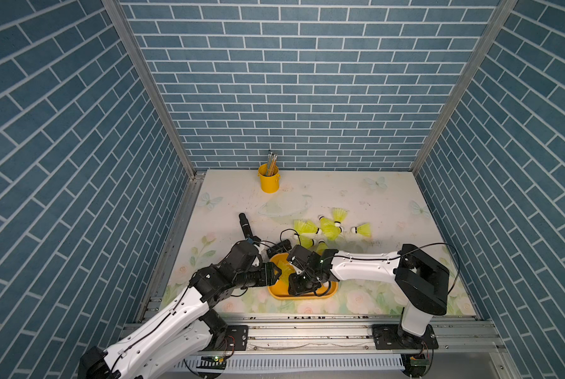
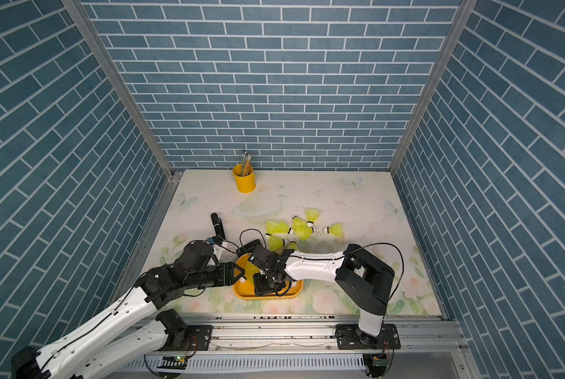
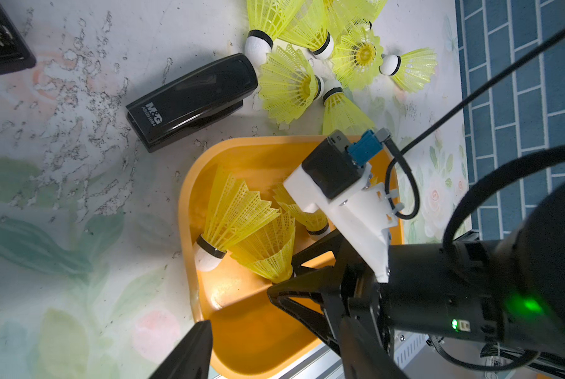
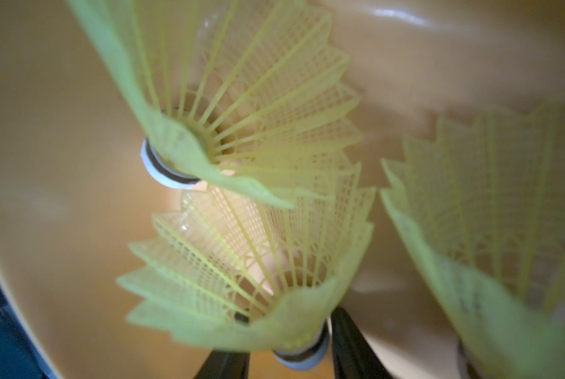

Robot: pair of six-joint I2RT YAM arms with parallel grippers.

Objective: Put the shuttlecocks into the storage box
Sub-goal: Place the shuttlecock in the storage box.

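- Left arm based at 7 o'clock and right arm at 5 o'clock: glossy white, screw-dotted shell links with matte black boxy joints.
- Thin black cables loop alongside the links.
- Green indicator light on a black wrist.
- Boxy black wrist camera with a blue connector, on a white bracket.

Storage box: presenting as smooth, glossy orange-yellow plastic, its floor throwing highlights.

Shuttlecocks: showing thin, translucent latticed plastic skirts and matt white tips.

Stapler, at eleven o'clock of the box: showing glossy black plastic.

Worktop: carrying a matt printed floral covering, which is looking scuffed and flaking in dark specks.

Bucket, at eleven o'clock on the worktop: showing a smooth yellow finish, material not discernible.

Rail, at six o'clock: appearing as bare brushed metal.
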